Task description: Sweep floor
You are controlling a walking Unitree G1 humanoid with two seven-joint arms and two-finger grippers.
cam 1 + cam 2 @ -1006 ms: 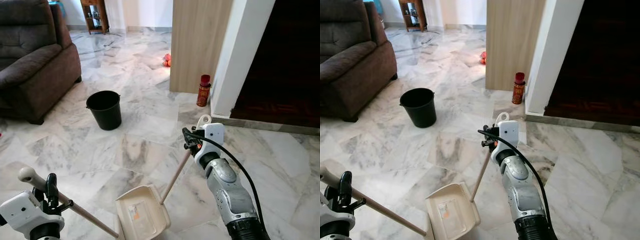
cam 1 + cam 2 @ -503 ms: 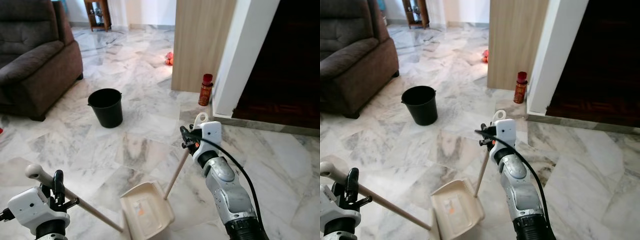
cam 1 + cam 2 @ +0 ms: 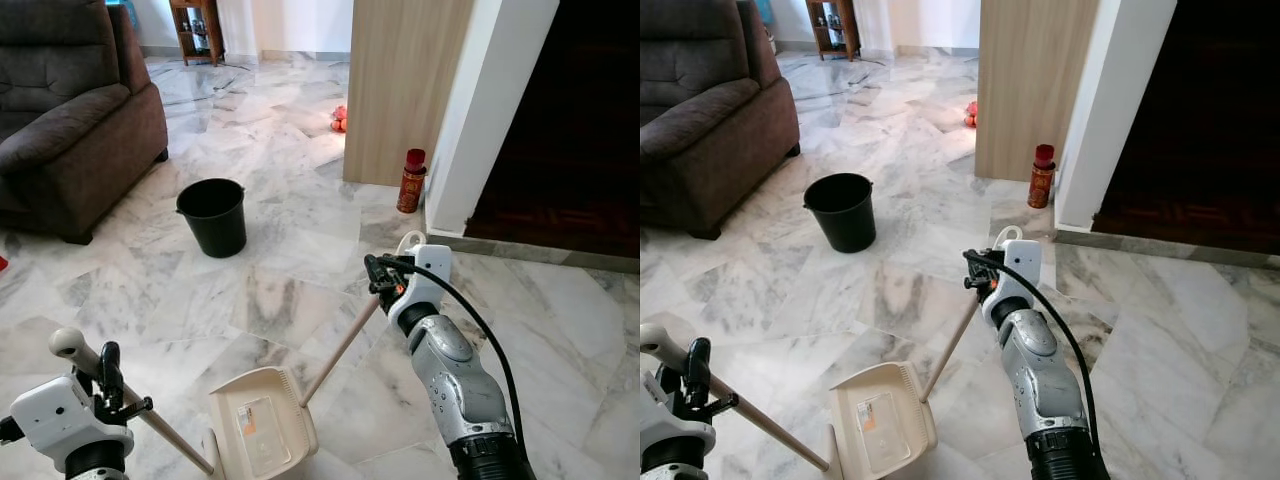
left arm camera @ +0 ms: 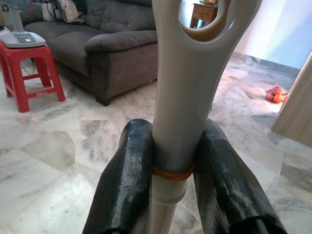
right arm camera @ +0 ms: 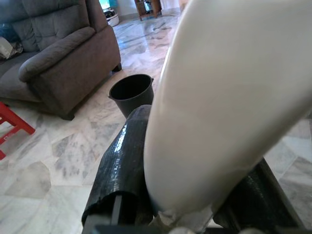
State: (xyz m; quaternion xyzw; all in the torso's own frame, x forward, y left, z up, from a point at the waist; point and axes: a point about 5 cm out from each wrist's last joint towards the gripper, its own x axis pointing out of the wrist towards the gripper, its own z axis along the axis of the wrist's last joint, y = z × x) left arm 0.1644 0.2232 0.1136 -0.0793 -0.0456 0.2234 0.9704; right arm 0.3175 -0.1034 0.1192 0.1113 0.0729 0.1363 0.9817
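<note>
Cream dustpan (image 3: 260, 436) lies below the right end effector (image 3: 385, 279) clamping its handle.

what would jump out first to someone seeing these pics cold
Probably the cream dustpan on the marble floor right in front of the robot, its long handle gripped in the right gripper. The left gripper has its jaws clamped on a second pale handle, the broom handle, low on the robot's left. Further off, a black bucket stands beside a brown sofa.
</note>
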